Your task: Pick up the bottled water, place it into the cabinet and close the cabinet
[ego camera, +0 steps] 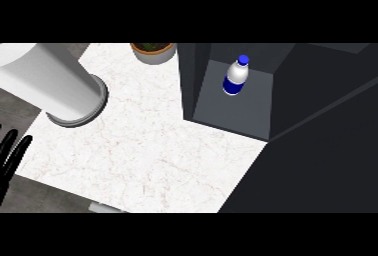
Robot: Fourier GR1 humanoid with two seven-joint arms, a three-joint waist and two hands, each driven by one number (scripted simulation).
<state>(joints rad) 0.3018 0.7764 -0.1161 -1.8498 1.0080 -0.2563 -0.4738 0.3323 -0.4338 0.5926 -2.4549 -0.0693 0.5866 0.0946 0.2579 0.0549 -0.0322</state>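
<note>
Left robot hand, left edge of frame: fingers straight, spread, holding nothing. Bottled water, upper centre: upright inside open cabinet on marble bench.

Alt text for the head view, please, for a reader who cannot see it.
A bottled water stands upright inside the open dark cabinet at the marble counter's right. The left hand rests open at the left edge; a white cylinder and potted plant sit behind.

The bottle stands upright inside the open cabinet at the counter's right; a plant pot sits behind, a large cylinder left, a hand at the left edge
</note>
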